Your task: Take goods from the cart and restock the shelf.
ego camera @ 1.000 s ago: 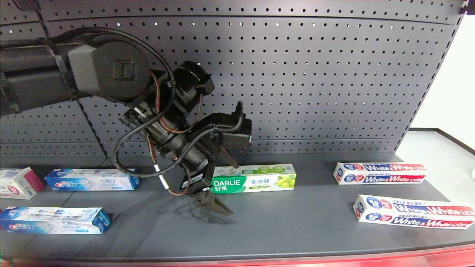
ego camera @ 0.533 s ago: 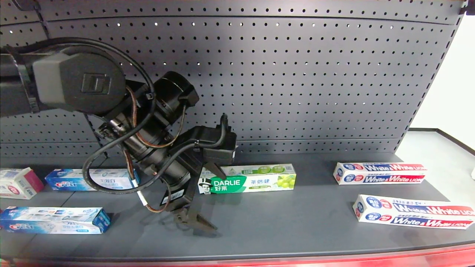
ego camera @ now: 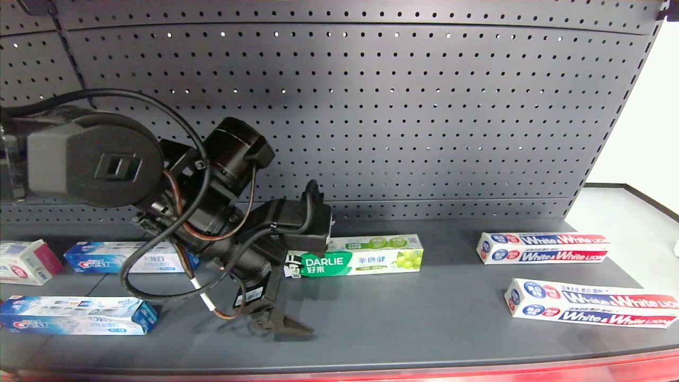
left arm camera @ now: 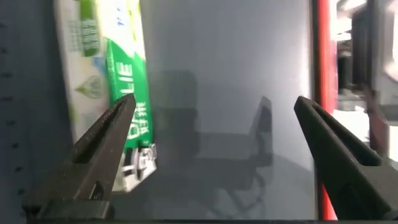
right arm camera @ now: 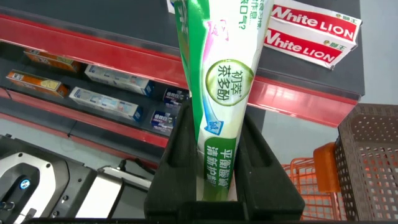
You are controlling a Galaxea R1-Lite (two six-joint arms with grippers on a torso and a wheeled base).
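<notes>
While the left claw point(left arm camera: 214, 102), fingers spread wide, hangs just above the shelf point(ego camera: 414, 313) beside the green toothpaste box point(ego camera: 366, 254) lying flat near the back panel (face outward, likely for display), the right claw point(right arm camera: 219, 134) is clamped on one end of a second green box point(right arm camera: 217, 74), probably next to be stocked. On the shelf: one green box, two red-and-white boxes point(ego camera: 543, 248), two blue boxes point(ego camera: 127, 257).

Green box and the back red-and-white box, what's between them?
Nothing. Bare shelf lies between the green box and the back red-and-white box, in the head view.
</notes>
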